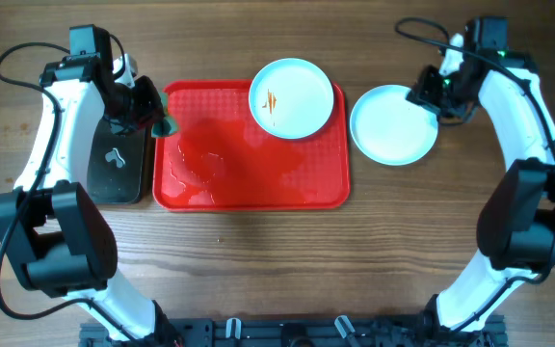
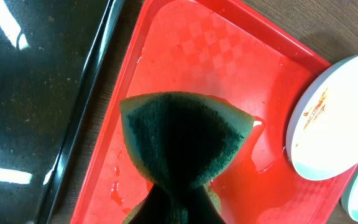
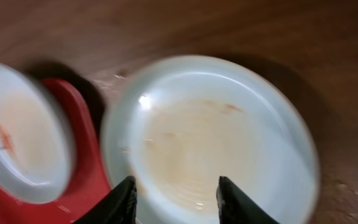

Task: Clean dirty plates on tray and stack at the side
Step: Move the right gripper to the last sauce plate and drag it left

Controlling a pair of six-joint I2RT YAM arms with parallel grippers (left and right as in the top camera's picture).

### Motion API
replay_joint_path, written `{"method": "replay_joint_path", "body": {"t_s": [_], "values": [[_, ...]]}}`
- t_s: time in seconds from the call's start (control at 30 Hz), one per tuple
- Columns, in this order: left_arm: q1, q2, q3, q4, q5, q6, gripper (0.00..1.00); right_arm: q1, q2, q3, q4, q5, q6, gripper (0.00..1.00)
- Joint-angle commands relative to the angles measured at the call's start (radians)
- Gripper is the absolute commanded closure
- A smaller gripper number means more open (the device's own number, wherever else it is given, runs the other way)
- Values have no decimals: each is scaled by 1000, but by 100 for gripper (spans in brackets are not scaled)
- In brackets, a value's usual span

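A pale plate [image 1: 291, 97] with an orange-brown smear sits at the far right corner of the red tray [image 1: 249, 188]; it also shows in the left wrist view [image 2: 328, 121] and the right wrist view [image 3: 23, 134]. A second pale plate [image 1: 393, 123] lies on the wood just right of the tray, also in the right wrist view [image 3: 222, 143]. My left gripper [image 1: 158, 121] is shut on a green sponge [image 2: 182, 140] above the tray's wet left edge. My right gripper [image 3: 176, 199] is open and empty above the right-hand plate, at its far right rim [image 1: 430, 96].
A narrow black tray [image 1: 120, 166] lies left of the red tray, with a small puddle on it. Water puddles sit on the red tray [image 2: 263, 165]. Bare wooden table lies in front of the trays.
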Motion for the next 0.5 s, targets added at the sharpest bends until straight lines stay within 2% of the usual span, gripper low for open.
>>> {"method": "replay_joint_path", "body": {"t_s": [0.0, 0.2, 0.47], "values": [[6, -10, 12, 2, -2, 16, 96, 152, -29, 36, 44, -47, 53, 55], [6, -10, 12, 3, -2, 16, 96, 386, 5, 35, 153, 237, 219, 51], [5, -10, 12, 3, -2, 16, 96, 411, 137, 35, 174, 254, 222, 52]]}}
